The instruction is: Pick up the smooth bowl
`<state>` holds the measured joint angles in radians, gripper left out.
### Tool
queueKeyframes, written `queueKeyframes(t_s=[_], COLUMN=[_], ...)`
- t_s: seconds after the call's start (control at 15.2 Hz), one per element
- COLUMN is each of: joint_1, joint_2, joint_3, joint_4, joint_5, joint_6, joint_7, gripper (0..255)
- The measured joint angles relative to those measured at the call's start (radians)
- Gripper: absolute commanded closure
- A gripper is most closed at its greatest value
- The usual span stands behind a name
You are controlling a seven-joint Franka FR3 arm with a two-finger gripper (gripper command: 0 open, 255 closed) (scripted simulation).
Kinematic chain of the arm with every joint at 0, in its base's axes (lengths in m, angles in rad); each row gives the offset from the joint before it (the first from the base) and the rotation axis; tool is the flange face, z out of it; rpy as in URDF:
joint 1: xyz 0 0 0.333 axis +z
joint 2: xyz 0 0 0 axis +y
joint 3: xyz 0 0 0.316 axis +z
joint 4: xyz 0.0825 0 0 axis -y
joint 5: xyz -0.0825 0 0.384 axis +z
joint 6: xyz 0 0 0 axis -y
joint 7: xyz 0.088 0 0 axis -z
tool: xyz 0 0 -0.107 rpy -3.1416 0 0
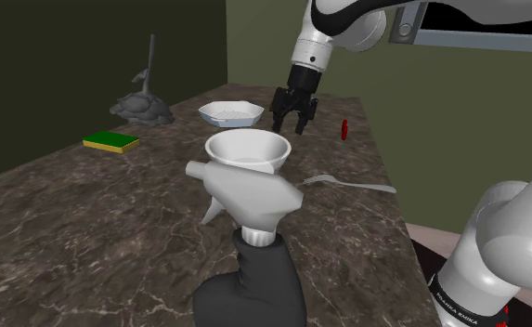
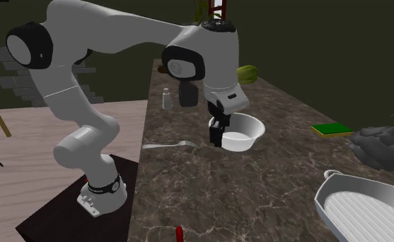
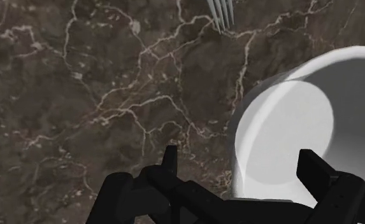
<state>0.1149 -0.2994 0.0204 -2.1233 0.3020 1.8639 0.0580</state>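
Jaws hang wide over the smooth white round bowl, one side of its wall lying between them.

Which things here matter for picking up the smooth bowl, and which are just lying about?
In the job: smooth white bowl; gripper, open at its rim.
Lying about: ribbed white dish; fork; sponge; spray bottle; small red item.

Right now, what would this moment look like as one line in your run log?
phase: pre-grasp | gripper: open, astride rim of white bowl | bowl: resting on counter, not held | next: likely close, lift
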Motion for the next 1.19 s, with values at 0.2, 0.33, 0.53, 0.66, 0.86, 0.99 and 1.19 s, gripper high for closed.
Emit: queueKeyframes(t_s=[0.2, 0.33, 0.53, 0.66, 0.86, 0.99, 1.19], joint_1=[0.012, 0.014, 0.016, 0.017, 0.017, 0.017, 0.017], joint_2=[0.074, 0.080, 0.091, 0.096, 0.097, 0.096, 0.096], joint_3=[-0.004, -0.004, -0.002, -0.002, -0.002, -0.002, -0.002], joint_4=[0.062, 0.046, 0.022, 0.003, -0.007, -0.008, -0.008], joint_5=[0.050, 0.060, 0.067, 0.071, 0.073, 0.073, 0.073], joint_6=[0.032, 0.055, 0.090, 0.113, 0.123, 0.125, 0.125], joint_7=[-0.022, -0.033, -0.044, -0.053, -0.056, -0.057, -0.057], gripper=[0, 0, 0, 0, 255, 255, 255])
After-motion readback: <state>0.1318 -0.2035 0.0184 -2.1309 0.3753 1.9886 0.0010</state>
